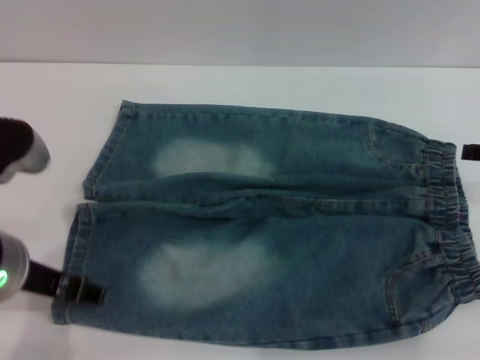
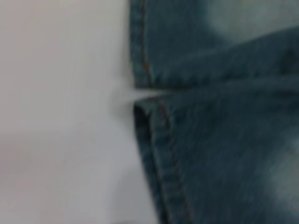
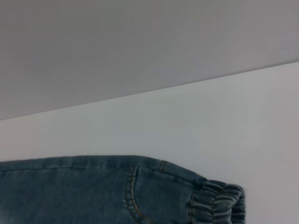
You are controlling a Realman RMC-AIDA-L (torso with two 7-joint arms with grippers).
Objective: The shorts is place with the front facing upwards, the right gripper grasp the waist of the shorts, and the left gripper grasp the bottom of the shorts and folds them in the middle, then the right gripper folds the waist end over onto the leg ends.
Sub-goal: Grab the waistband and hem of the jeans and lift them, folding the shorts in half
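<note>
Head view, shorts [image 1: 277,225] flat, left tool [image 1: 84,291] at hem

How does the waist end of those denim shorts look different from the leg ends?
The waist end, on the robot's right, is gathered into puckered elastic ruffles, while the leg ends, on its left, are flat stitched hems. The waist is one continuous band; the leg ends are two separate openings with a gap between them. The left gripper sits at the near leg hem; only a dark tip of the right gripper shows by the waist. Both are the same faded blue denim.

Two hemmed leg ends of shorts [image 2: 219,116] (denim) meeting on white table [image 2: 60,116].
</note>
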